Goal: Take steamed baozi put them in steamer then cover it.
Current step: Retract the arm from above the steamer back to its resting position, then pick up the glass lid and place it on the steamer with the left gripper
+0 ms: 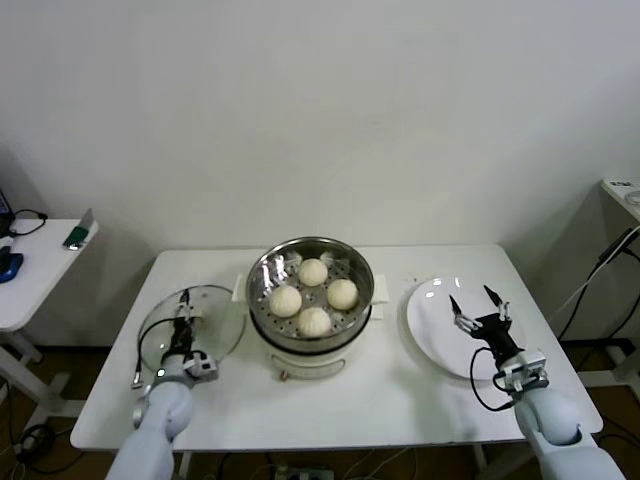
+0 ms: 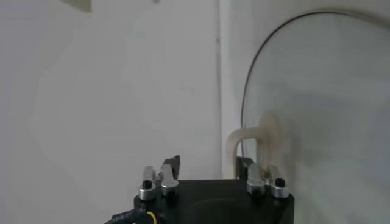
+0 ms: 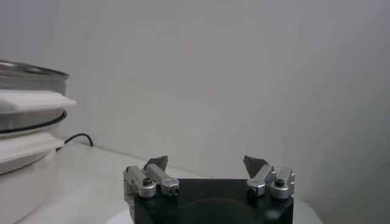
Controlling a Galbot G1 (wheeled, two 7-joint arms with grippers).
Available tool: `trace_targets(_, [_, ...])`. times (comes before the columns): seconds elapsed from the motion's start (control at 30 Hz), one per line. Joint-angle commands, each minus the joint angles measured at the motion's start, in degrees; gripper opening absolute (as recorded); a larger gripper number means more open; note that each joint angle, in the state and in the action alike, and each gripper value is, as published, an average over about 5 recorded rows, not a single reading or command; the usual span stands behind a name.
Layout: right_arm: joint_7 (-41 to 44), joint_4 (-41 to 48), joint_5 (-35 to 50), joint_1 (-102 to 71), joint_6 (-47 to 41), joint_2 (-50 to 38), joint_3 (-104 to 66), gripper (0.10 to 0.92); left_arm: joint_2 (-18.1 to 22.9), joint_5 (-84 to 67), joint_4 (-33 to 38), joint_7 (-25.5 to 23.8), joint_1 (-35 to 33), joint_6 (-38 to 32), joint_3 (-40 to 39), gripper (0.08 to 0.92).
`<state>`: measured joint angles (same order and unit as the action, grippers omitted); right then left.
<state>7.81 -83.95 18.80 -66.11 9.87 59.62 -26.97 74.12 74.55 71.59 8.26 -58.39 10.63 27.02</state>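
Left pincer (image 1: 186, 308): down on the cover, its tips set either side of the white bar handle (image 2: 247, 145); in the left wrist view the handle stands between the two fingers, but whether they press it or stand just off it cannot be told.
Cover (image 1: 215, 315): clear glass lid with a metal rim, lying flat on the tabletop at the robot's left, just beside the steamer and not on it.
Right pincer (image 1: 479, 305): released, fingers spread wide with nothing between them, hovering over the white plate at the robot's right.
Plate (image 1: 430, 320): flat, white, bare where it shows, lying on the tabletop just beside the steamer.
Steamer (image 1: 262, 275): round shiny steel basket on a white pot base, at the middle of the tabletop between cover and plate; uncovered. Its rim and white side handle also show at the edge of the right wrist view (image 3: 30, 70).
Steamed baozi (image 1: 313, 272): four cream-white buns, all inside the basket on its perforated floor, set in a diamond, close together.
Tabletop (image 1: 400, 400): white, carrying cover, steamer and plate.
Side table (image 1: 40, 270): white, well apart at the robot's left, with small items and a cable on it.
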Motion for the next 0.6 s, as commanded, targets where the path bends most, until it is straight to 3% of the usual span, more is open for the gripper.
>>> trace_targets(0.03, [0.16, 0.50, -0.51, 0.06, 0.22, 0.13, -0.16, 0.823, -0.04, -0.87, -0.79, -0.34, 0.80, -0.60, -0.38, 0.533])
trace_targets(0.43, [0.65, 2.15, -1.29, 0.28, 1.06, 0.07, -1.05, 0.823, -2.66, -2.30, 3.64, -0.48, -1.26, -2.81, 0.70, 0.183])
trace_targets(0.6, [1.00, 2.79, -1.28, 0.68, 1.20, 0.01, -0.86, 0.823, -5.12, -3.60, 9.11, -0.14, -3.94, -3.56, 2.05, 0.148])
